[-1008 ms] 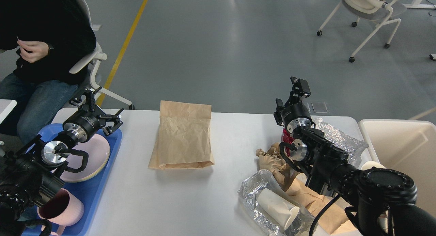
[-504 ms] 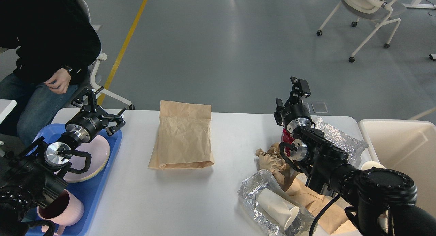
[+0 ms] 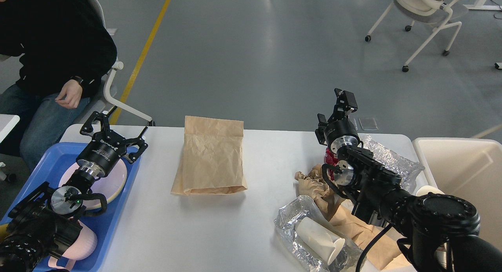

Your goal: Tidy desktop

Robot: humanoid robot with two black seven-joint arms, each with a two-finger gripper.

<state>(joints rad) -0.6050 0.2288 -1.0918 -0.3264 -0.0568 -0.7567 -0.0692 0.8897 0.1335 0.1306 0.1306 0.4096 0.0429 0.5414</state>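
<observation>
The white desktop (image 3: pixel 266 166) carries a flat brown paper bag (image 3: pixel 211 158) at its middle. At the right lie crumpled brown paper (image 3: pixel 313 183), a foil wrap (image 3: pixel 290 221) holding a white paper cup (image 3: pixel 319 236), a red can (image 3: pixel 330 156) and clear plastic wrap (image 3: pixel 388 160). My left gripper (image 3: pixel 113 130) is open and empty, above the far edge of the blue tray (image 3: pixel 113 221), left of the bag. My right gripper (image 3: pixel 344 101) is raised above the red can; it is held nearly level, and its fingers are open.
The blue tray holds a pink plate (image 3: pixel 117 177) and a pink mug (image 3: pixel 84 244). A cream bin (image 3: pixel 466 174) stands at the right end. A seated person (image 3: pixel 55 48) is close to the far left corner. A white chair (image 3: pixel 427 13) stands far back.
My left arm has swung toward the right and forward, its gripper now nearer the bag. The person's hand has dropped to their lap. My right arm has not moved.
</observation>
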